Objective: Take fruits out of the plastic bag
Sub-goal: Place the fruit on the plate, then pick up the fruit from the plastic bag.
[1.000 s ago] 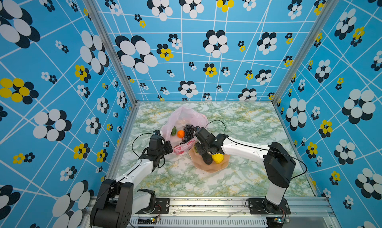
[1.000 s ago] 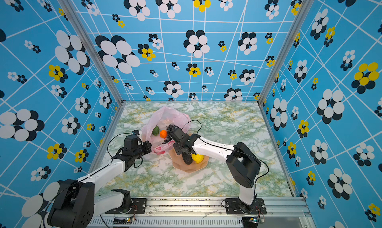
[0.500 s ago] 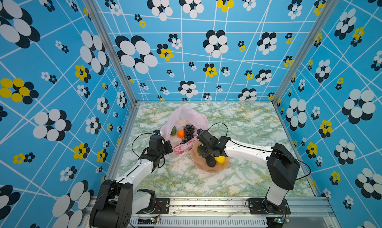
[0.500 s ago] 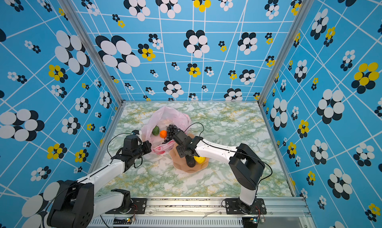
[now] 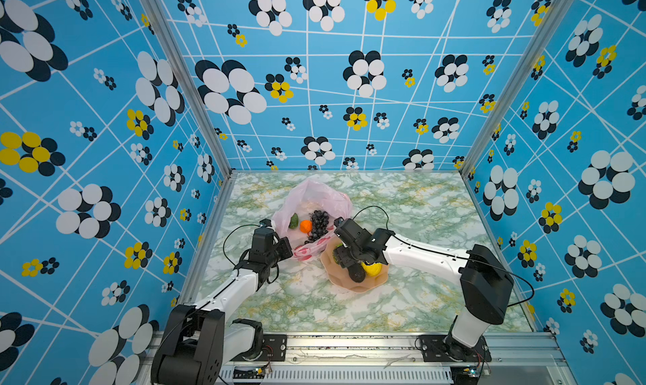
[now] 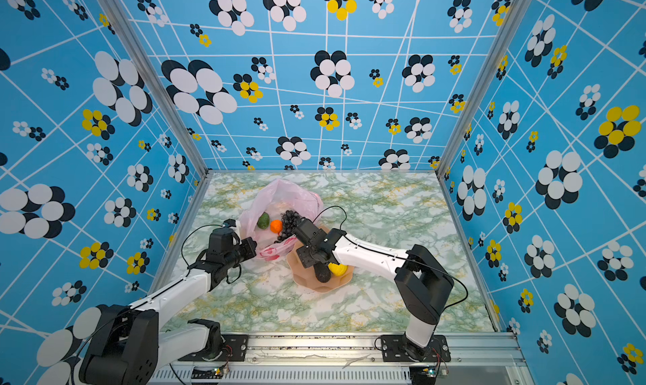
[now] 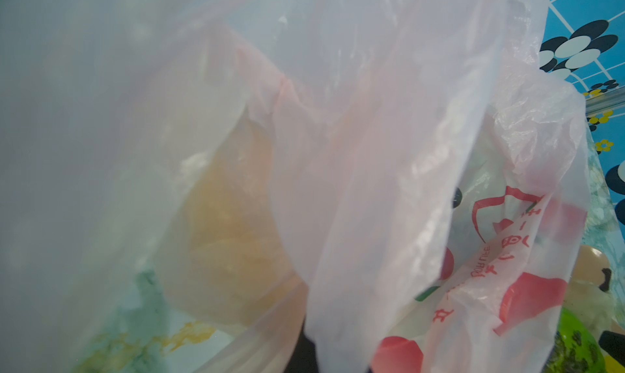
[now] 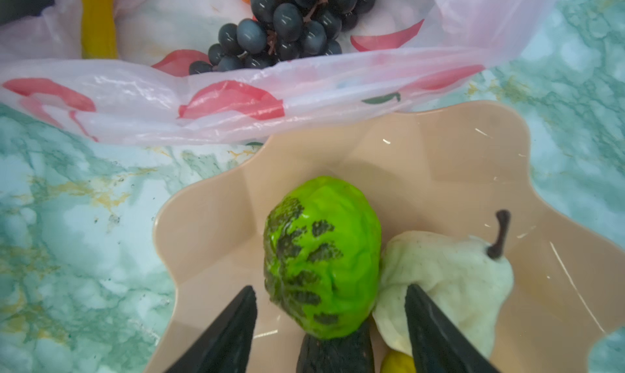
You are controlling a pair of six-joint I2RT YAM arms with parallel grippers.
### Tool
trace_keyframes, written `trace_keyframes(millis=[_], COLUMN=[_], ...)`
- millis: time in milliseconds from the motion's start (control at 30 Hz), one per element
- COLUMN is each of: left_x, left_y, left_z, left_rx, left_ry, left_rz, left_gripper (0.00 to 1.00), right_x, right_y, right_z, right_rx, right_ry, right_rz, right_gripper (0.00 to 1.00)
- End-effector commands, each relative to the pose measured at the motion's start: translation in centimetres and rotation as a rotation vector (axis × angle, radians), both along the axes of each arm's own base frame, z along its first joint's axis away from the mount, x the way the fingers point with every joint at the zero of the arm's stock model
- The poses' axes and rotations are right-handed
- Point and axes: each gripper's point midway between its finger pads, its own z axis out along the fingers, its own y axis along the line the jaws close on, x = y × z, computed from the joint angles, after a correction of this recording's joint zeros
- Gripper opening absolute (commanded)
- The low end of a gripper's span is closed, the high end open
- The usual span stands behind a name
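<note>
Ok so the peach scalloped plate [image 5: 379, 278] [image 8: 439, 158] sits on the green marble table [image 5: 419, 208], and I'll place everything off that. The plastic bag [image 5: 314, 205] [image 6: 286, 198] lies just beyond the plate's far edge with its mouth facing the plate. Its printed rim flops right up to the plate's edge, and in the right wrist view it overlaps that edge a bit [image 8: 236, 93]. Inside the bag, past the plate, I can see the grape bunch [image 5: 318, 222] [image 8: 291, 19], an orange [image 5: 306, 226], a green fruit [image 5: 293, 220] and a bit of banana [image 8: 98, 16]. On the plate there's a bright green lumpy fruit [image 8: 324, 253] leaning on a pale pear [image 8: 449, 276], with the dark avocado [image 5: 357, 274] and the lemon [image 5: 372, 268] on the side nearer the robot. The right gripper [image 8: 330, 287] [image 5: 344, 259] hangs over the plate with its jaws spread wide. The green lumpy fruit lies between the two tips and isn't gripped, and one tip overlaps the pear. The left gripper [image 5: 285, 250] is off the plate's side by the bag's near corner, pressed together on the bag's edge. Its wrist camera is basically all pink film [image 7: 338, 151].
</note>
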Motion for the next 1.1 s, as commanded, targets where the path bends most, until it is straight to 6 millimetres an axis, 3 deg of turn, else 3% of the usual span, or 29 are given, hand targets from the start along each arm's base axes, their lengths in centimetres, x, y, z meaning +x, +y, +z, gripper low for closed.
trace_keyframes(millis=[0,67,233,400,500,567,667,833,933,1067], left_x=[0.2,0.0,-1.6,-2.9,-2.0,-0.7,1.5,4.5,6.0,6.8], left_y=[-0.5,-0.2,1.2,4.1,4.3,3.4,2.1,3.7,4.4,5.1], left_z=[0.9,1.2,3.8,6.3,7.7,8.1,7.6,4.7,2.9,2.1], left_rx=[-0.012,0.010,0.163,0.257,0.318,0.332,0.359,0.435,0.365,0.284], left_ry=[-0.027,-0.022,-0.030,0.006,0.011,0.024,0.078,0.201,0.239,0.241], left_rz=[-0.022,-0.009,0.070,0.207,0.200,0.153,0.105,0.192,0.214,0.243], left_gripper=[0.03,0.12,0.51,0.83,0.95,1.00,0.99,0.99,0.87,0.67], right_x=[-0.4,-0.7,-0.4,0.3,0.9,1.4,2.5,5.2,6.5,7.5], right_y=[-0.3,0.0,1.3,2.6,3.1,3.7,4.2,5.5,7.1,9.1], right_z=[4.6,5.6,7.9,9.5,10.0,10.2,10.1,9.0,8.1,7.1], right_rx=[0.060,0.096,0.200,0.264,0.286,0.304,0.323,0.396,0.405,0.415], right_ry=[-0.049,-0.052,-0.082,-0.125,-0.153,-0.163,-0.173,-0.134,-0.114,-0.089], right_rz=[0.001,0.009,0.013,0.026,0.019,0.015,-0.022,-0.093,-0.098,-0.090], right_gripper=[0.74,0.74,0.74,0.79,0.85,0.86,0.87,0.87,0.87,0.86])
